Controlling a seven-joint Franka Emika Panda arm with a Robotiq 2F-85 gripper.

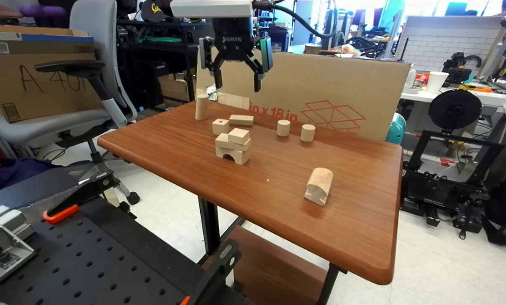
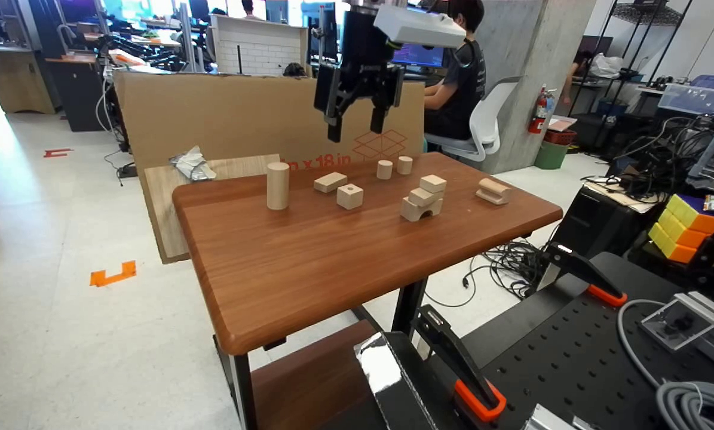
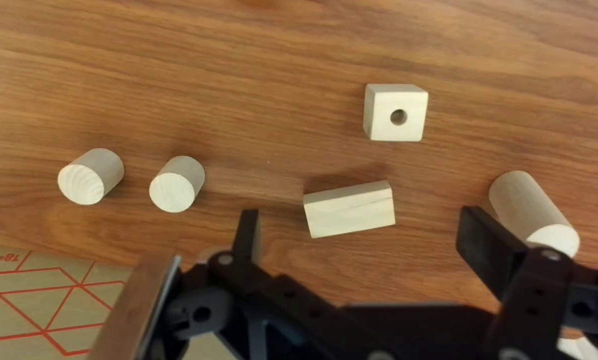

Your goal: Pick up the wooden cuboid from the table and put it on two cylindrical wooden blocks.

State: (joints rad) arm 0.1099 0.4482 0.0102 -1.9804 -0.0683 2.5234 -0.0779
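Observation:
The wooden cuboid, a small pale bar, lies flat on the table in both exterior views (image 1: 241, 120) (image 2: 330, 182) and in the wrist view (image 3: 350, 212). The two cylindrical wooden blocks stand upright, a small gap apart: one cylinder (image 1: 283, 128) (image 2: 384, 169) (image 3: 177, 185) is nearer the cuboid, the other cylinder (image 1: 307, 133) (image 2: 404, 165) (image 3: 88, 177) farther. Nothing lies on them. My gripper (image 1: 238, 84) (image 2: 355, 128) is open and empty, high above the table, pointing down. In the wrist view the cuboid appears between the open fingers (image 3: 359, 216), well below them.
A cube with a hole (image 3: 398, 115) and a tall cylinder (image 3: 524, 210) stand near the cuboid. A stack on an arch block (image 1: 236, 156) stands toward the table's front edge. A larger rounded block (image 1: 319, 186) lies farther along. A cardboard panel (image 1: 341, 84) rises behind the table.

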